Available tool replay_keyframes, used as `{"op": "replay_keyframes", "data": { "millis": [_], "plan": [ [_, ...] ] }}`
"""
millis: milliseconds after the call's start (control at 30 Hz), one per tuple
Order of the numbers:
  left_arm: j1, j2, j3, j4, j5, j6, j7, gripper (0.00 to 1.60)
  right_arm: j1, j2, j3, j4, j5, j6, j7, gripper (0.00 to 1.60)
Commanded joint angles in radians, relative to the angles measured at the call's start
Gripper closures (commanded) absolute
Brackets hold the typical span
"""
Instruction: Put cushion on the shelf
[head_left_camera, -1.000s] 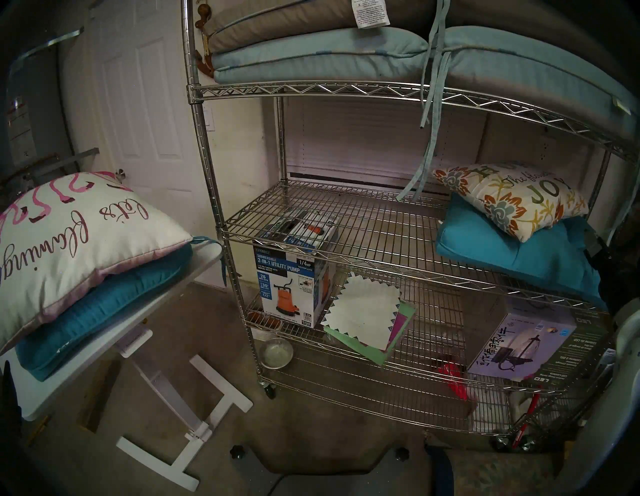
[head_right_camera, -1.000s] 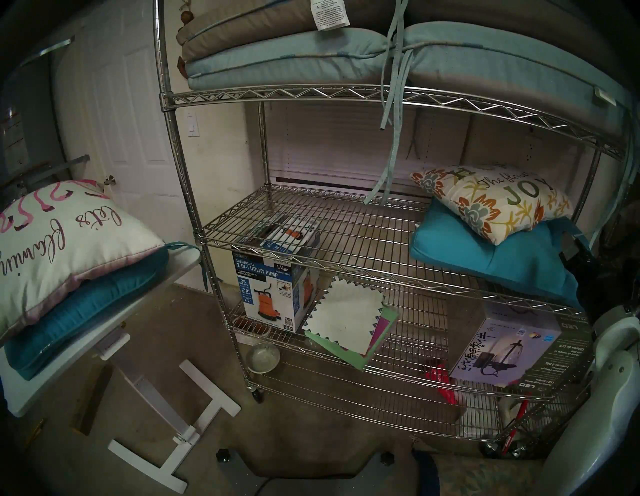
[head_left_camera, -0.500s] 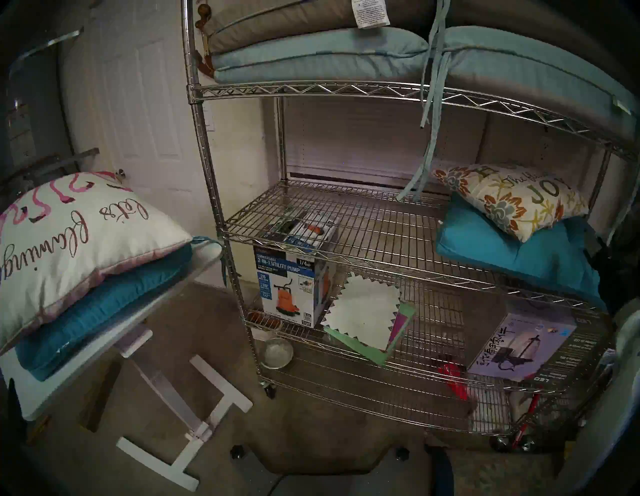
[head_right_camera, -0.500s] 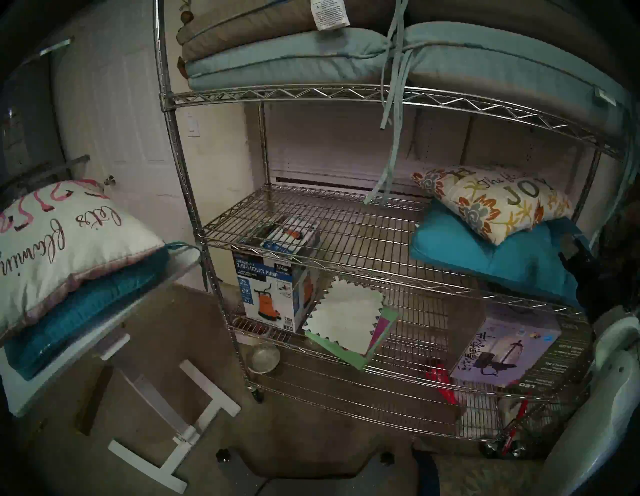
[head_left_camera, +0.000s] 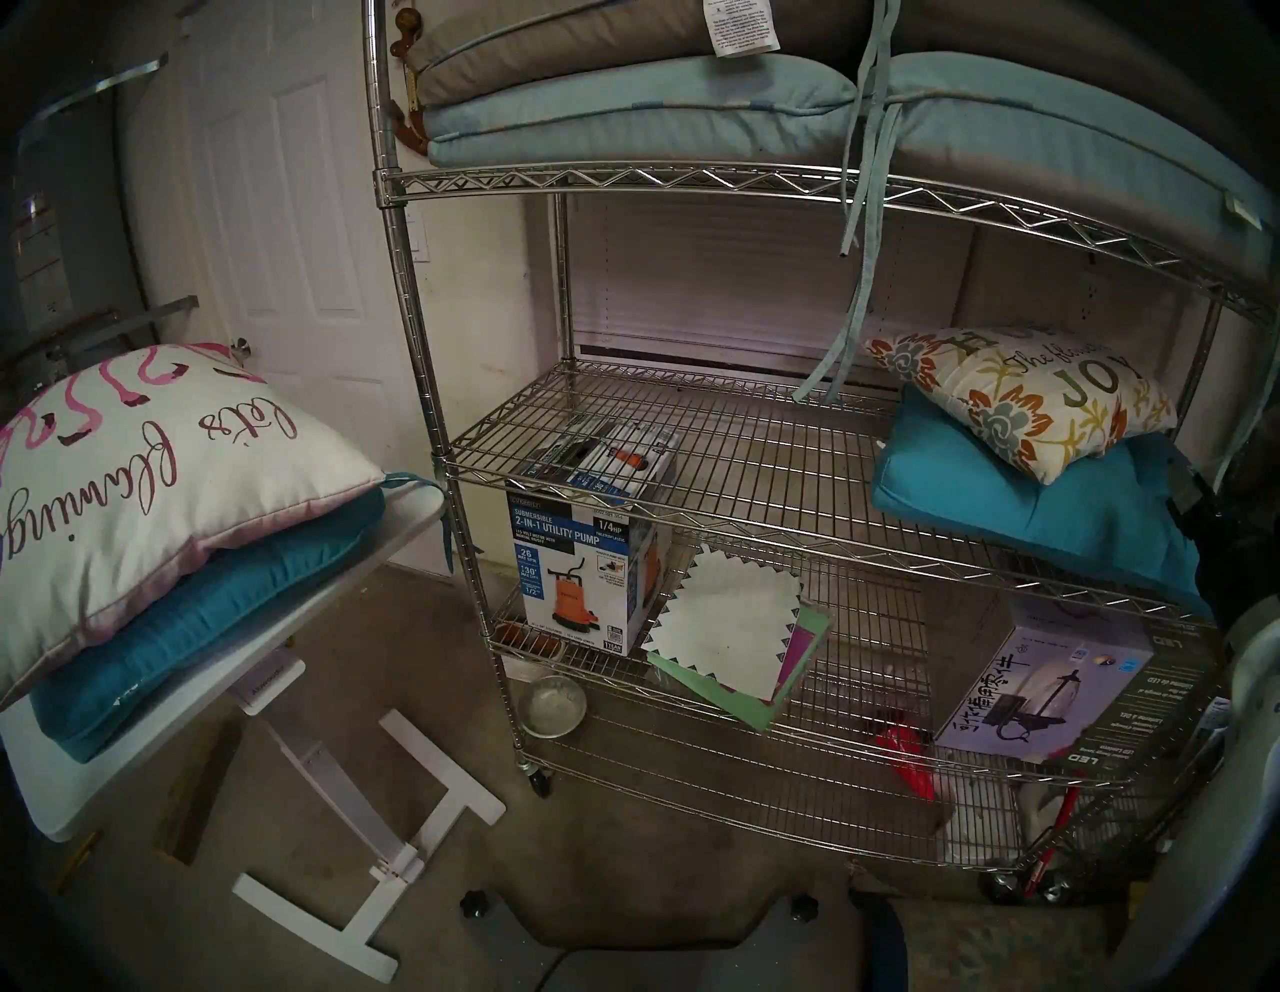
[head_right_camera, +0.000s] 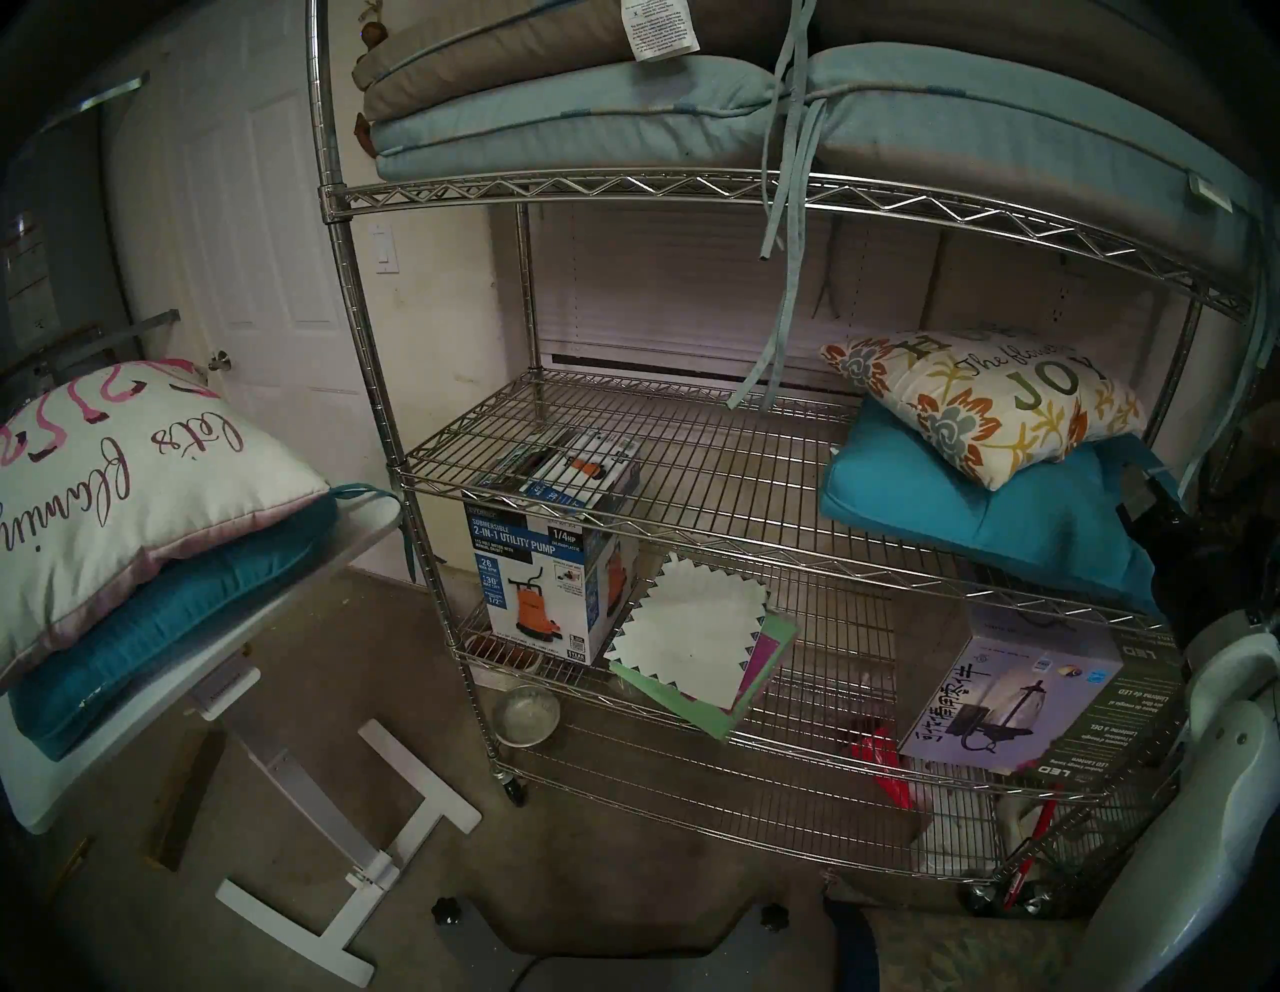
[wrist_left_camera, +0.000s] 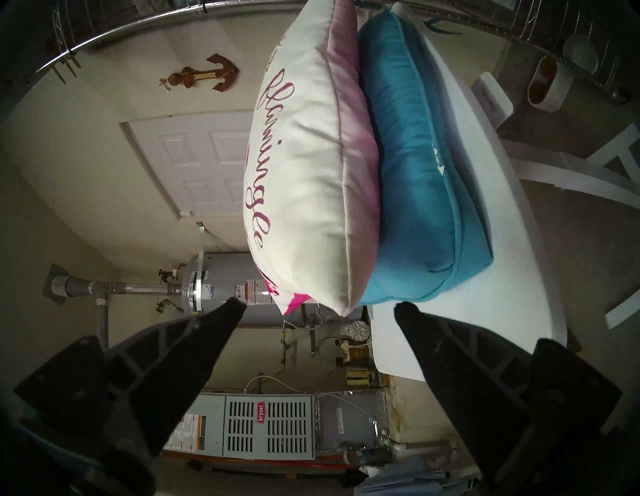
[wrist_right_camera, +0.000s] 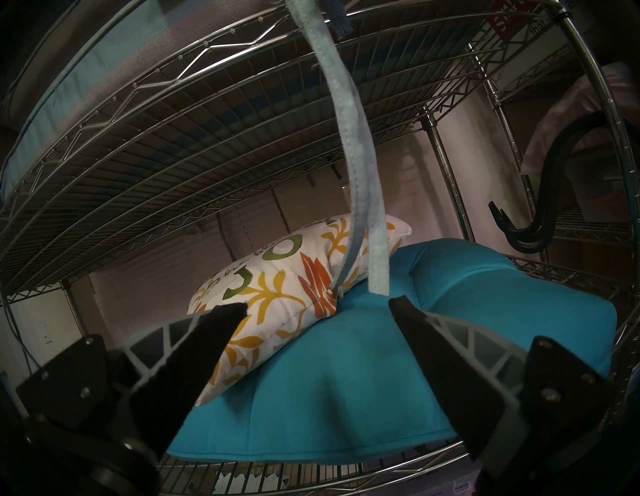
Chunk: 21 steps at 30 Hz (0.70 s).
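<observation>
1. Chrome wire shelf (head_left_camera: 762, 478) — landmark for all positions below; middle tier bare across its left and centre.
2. Flamingo-lettered white cushion (head_left_camera: 145, 478), left of the shelf and clear of its post, stacked on a teal seat cushion (head_left_camera: 208, 623) on the small white table (head_left_camera: 83, 790). Not yet on the shelf.
3. Floral "JOY" cushion (head_left_camera: 1025, 402) over a second teal cushion (head_left_camera: 1039, 512), already on the shelf's middle tier, right end.
4. Left gripper (wrist_left_camera: 320, 306): fingers spread wide, empty, aimed at the near corner of the white cushion, away from the shelf.
5. Right gripper (wrist_right_camera: 317, 304): fingers spread wide, empty, at the shelf's right end in front of the stored cushions; a pale-blue tie strap (wrist_right_camera: 349, 156) hanging between them from the tier above.
6. Likely faults — pinching only a corner of soft fabric, so sagging or slipping in transit; dragging the teal cushion off the table; snagging on the shelf's post or zigzag edge; strap catching the right fingers.
</observation>
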<state>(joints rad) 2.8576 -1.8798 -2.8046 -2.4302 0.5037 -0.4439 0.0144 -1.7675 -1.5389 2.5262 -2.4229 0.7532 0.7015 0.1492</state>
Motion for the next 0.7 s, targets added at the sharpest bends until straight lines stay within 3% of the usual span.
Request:
{"op": "replay_keyframes", "data": {
  "millis": [0,367,667],
  "plan": [
    [-0.017,0.108,-0.050,-0.013,-0.050,0.072,-0.039,0.00,0.003,-0.001,-0.001,-0.021,-0.003,-0.005,-0.003,0.00],
    [-0.055,0.230,-0.075,-0.013,-0.098,0.174,-0.144,0.00,0.003,-0.001,-0.002,-0.021,-0.004,-0.005,-0.003,0.00],
    [-0.084,0.295,-0.075,-0.013,-0.126,0.239,-0.217,0.00,0.004,-0.002,-0.003,-0.021,-0.006,-0.006,-0.003,0.00]
  ]
}}
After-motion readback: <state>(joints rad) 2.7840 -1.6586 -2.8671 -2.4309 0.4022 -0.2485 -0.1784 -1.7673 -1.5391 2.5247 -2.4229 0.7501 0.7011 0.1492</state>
